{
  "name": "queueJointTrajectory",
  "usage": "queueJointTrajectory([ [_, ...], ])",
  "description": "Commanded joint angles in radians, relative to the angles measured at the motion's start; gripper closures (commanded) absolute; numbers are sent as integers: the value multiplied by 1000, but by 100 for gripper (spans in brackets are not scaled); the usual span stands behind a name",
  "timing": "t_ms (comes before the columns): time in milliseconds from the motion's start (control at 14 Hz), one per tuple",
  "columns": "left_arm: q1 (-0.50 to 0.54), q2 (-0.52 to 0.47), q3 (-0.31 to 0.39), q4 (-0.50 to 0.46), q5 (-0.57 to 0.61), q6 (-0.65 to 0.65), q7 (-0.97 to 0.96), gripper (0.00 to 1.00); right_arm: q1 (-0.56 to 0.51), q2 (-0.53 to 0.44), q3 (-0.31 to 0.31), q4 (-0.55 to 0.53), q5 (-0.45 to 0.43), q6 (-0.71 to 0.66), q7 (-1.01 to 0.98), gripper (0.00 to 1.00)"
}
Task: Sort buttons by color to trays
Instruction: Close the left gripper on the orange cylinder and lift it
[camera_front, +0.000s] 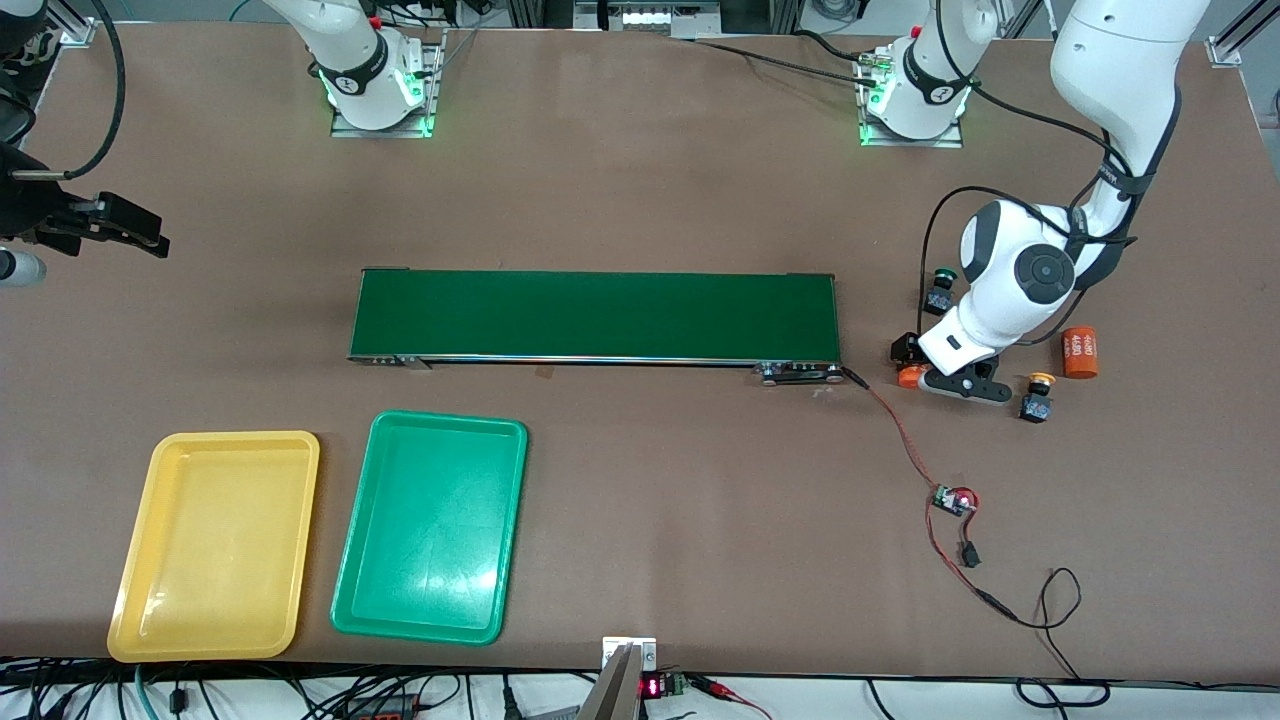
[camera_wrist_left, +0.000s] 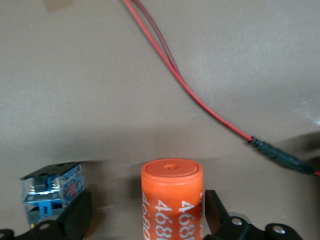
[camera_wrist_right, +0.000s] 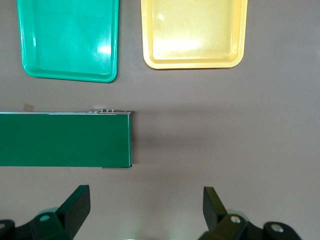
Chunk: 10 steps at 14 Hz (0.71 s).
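Buttons (camera_front: 940, 290) sit at the left arm's end of the table, in the middle band of the front view. One green-capped button stands higher in the frame beside the white wrist, and a yellow-capped button (camera_front: 1037, 398) stands lower. The yellow-capped button lies just outside one finger (camera_wrist_left: 75, 217). The left gripper (camera_front: 912, 372) is low over the table with its fingers spread wide around an orange cylinder (camera_wrist_left: 172, 200) with white print lying on its side. It is not pinching the cylinder: there is a gap on one side. A second orange cylinder (camera_front: 1080, 352) lies near the yellow-capped button.

The yellow tray (camera_front: 215, 545) and the green tray (camera_front: 430, 527) lie side by side in the lower part of the frame, toward the right arm's end. The dark green conveyor belt (camera_front: 595, 315) lies above them at centre. A red wire (camera_front: 900, 430) trails from its end.

The right gripper (camera_front: 140, 235) waits, fingers spread, high at the frame's edge.
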Motion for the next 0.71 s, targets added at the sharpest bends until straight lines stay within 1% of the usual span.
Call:
queueJointTrajectory([
  [0,6,-3,-13,-7,4,-3,20,46,-2,10,-1,14,-11,2,-1,0],
  [71,12,-1,-13,-5,4,-9,20,62,-2,12,-1,14,-13,4,1,0],
  [142,12,-4,-13,-2,4,-11,19,70,-3,15,-1,15,-10,4,1,0],
  [214,11,-10,-15,4,4,-34,14,73,-3,19,-1,14,-10,4,-1,0],
  [356,3,-30,-16,56,4,-145,19,74,-3,21,-1,15,-7,4,-2,0],
  [427,0,-43,-18,100,6,-228,22,74,-3,21,-1,14,-4,4,-2,0],
  [499,0,-53,-35,149,4,-312,37,74,-3,21,-1,15,-4,4,-2,0],
  [641,-1,-53,-41,264,4,-480,100,74,-3,21,-1,15,-4,4,-2,0],
])
